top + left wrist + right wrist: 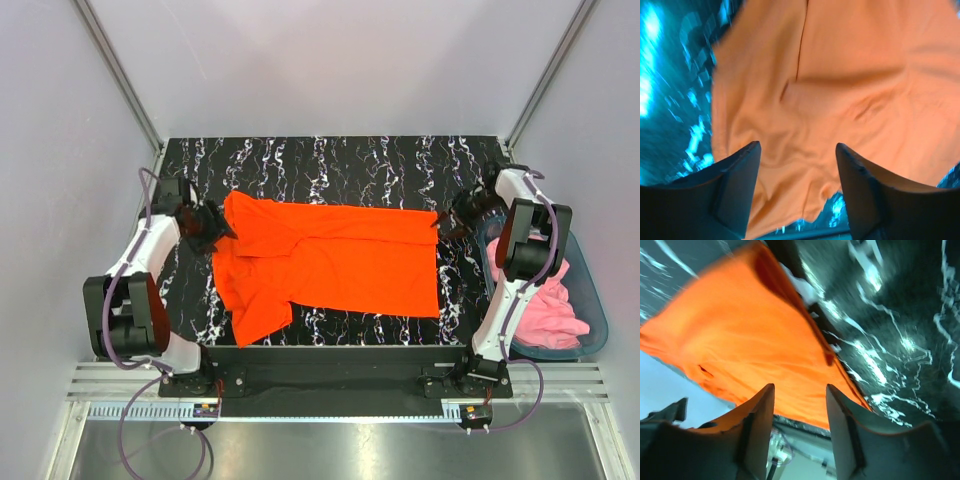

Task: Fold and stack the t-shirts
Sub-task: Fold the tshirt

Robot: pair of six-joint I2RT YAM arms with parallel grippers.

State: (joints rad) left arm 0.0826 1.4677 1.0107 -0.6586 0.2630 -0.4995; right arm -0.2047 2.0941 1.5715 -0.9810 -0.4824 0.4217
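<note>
Two t-shirts are catalogued, view by view. Top external: the orange-red t-shirt (330, 265) lies flat across the middle of the black marbled table (330, 160), running from 9 to 3 o'clock with a sleeve trailing toward 7 o'clock. It is probably laid lengthwise so each arm can reach one end. The left gripper (212, 228) sits at its 9 o'clock edge and the right gripper (445, 218) at its 3 o'clock edge. The pink t-shirt (552, 300) waits crumpled in a blue bin (597, 318) at 4 o'clock, off the work surface. Left wrist: both fingers (735, 190) stand wide apart, orange cloth beneath, none pinched. Right wrist: its fingers (757, 425) are likewise spread and empty, and the shirt's edge meets the table at 12 o'clock. No brand, label or legible writing appears in any view.
</note>
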